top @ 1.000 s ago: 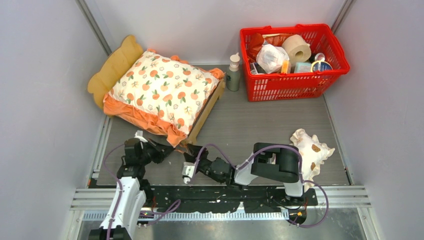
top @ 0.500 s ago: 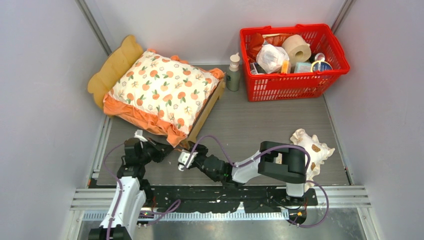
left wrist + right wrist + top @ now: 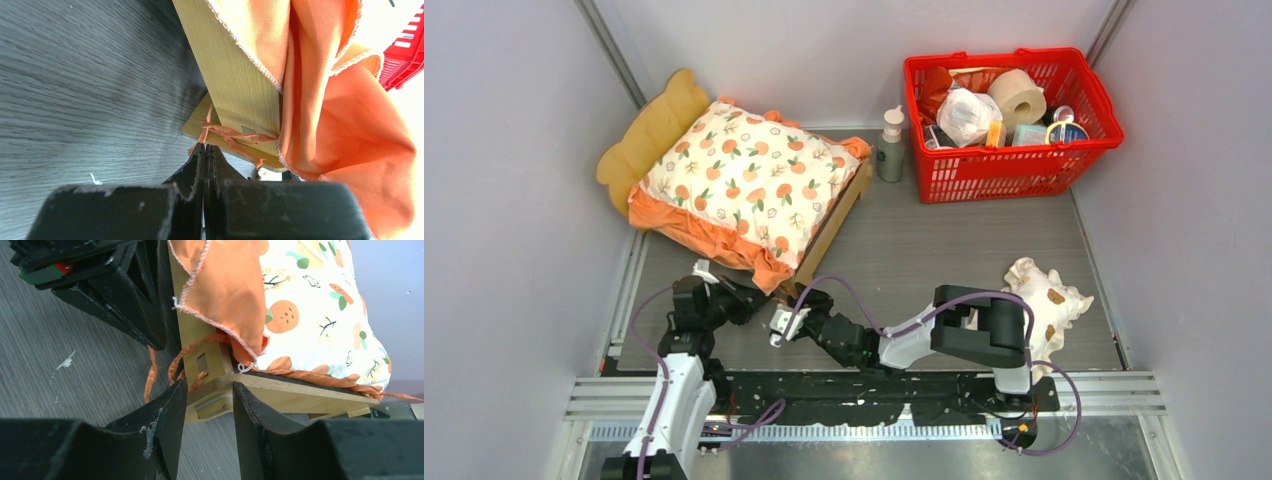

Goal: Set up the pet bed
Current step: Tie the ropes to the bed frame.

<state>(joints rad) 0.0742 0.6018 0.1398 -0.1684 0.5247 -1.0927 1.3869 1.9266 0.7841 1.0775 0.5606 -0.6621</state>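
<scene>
Overhanging the pet bed corner, cushion ruffles (orange) crowd right fingers.

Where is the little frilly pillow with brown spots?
In the top view, the frilly pillow lies at the table's near right, beside the right arm, nearer than the red basket.

Bright even light, overexposed wrist-view corner, soft-focus left gripper

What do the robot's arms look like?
The left arm and right arm are black with white parts, each with a purple cable. The left gripper and right gripper have two black wedge-shaped fingers, a bit scuffed.
</scene>
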